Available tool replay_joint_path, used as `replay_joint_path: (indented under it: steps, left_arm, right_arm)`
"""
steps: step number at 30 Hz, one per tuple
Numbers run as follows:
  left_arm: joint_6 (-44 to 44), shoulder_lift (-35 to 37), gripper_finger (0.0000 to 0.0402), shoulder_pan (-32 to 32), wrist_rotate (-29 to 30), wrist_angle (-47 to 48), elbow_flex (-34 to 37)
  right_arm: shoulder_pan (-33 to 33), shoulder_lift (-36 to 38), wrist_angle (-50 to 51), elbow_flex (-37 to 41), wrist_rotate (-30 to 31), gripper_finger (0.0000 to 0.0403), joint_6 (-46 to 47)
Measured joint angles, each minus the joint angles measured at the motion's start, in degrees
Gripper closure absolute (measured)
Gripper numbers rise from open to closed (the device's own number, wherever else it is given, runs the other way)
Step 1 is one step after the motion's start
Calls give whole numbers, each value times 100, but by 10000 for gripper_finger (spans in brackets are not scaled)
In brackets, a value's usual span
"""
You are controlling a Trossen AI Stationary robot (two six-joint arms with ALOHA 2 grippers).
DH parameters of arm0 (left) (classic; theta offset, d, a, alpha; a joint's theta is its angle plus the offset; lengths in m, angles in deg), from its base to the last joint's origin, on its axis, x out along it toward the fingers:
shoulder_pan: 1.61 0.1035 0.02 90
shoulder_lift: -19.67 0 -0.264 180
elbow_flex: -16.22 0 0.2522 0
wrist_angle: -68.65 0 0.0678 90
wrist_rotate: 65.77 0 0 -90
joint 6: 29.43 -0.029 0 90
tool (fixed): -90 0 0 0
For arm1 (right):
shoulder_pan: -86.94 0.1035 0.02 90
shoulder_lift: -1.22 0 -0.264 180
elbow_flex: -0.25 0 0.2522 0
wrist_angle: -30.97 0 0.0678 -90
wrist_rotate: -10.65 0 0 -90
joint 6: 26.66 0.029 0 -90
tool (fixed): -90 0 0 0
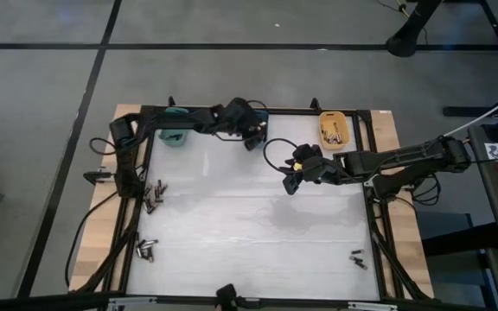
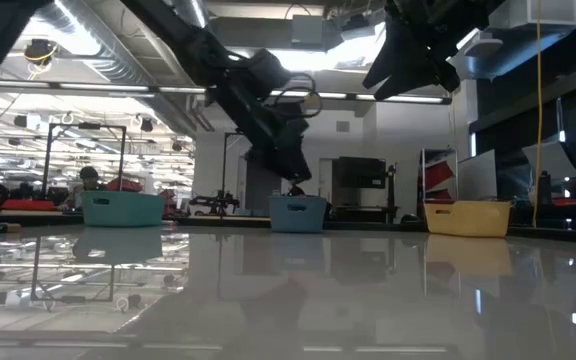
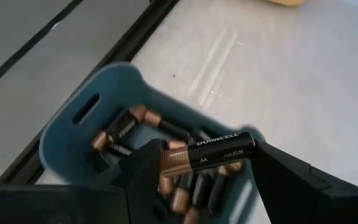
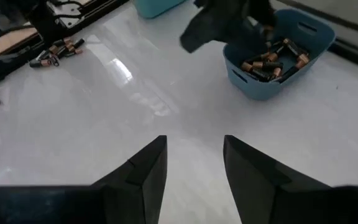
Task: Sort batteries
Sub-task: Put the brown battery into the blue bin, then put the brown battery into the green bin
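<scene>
Left claw (image 3: 207, 171) is pinched on one AA battery (image 3: 209, 154), held crosswise between the fingers right over the blue bin (image 3: 73, 124), which already has a pile of copper-topped cells in it. Right claw (image 4: 194, 163) hangs part-open and empty above mid desk, near the blue bin in its own view. AA cells like this are small, rigid and dense for their size, with a smooth round jacket, so they'll roll and can squirt out of a pinch; my call is to grip across the middle of the barrel, not by the ends as the left one does. No fragility worry, a short drop into the bin should be fine. Loose batteries (image 1: 152, 195) sit in a clump by the left edge, with more lower on the left (image 1: 147, 249) and a few at the near right corner (image 1: 358, 257). The orange bin (image 1: 333, 127) holds a few cells; the teal bin (image 1: 175, 136) is at the back left. Desk (image 1: 249, 233) is glossy white and slick, framed by a dark rail. Room behind looks like an open lab: racks, benches, ceiling ducts, strip lights.
</scene>
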Motion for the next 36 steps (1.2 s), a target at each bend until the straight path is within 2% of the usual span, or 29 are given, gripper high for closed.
replay_joint_path:
  steps: [5, 12, 16, 21, 25, 27, 31, 34, 36]
  left_arm:
    - [103, -125, 171, 0, 175, -123, -206]
    - [85, -114, 116, 0, 191, 6, -315]
    - [75, -76, 97, -2, 194, 17, -315]
    - [57, 390, 96, -13, 136, 187, -312]
    - [-233, 1038, 100, -52, 83, 785, -313]
    - [-428, 1404, 100, -107, 27, 1305, -312]
    - [-728, 2157, 100, -290, 21, 2407, -48]
    - [-597, 2847, 101, -487, 21, 2680, 578]
    - [-314, 3346, 101, -662, 30, 2645, 1173]
  right_arm:
    - [0, 0, 11, 0, -96, 244, 210]
    - [0, 0, 17, 0, -144, 244, 175]
    - [0, 0, 17, 0, -139, 244, 8]
    - [0, 0, 1, 0, -194, 244, -529]
    - [0, 0, -72, 0, -423, 244, -845]
    - [-1, 1, -34, 0, -894, 244, -713]
    - [2, 52, 424, -2, -2655, 244, -117]
    - [159, 50, 1163, -2, -3618, 244, 594]
    - [419, 50, 1673, -2, -4025, 244, 959]
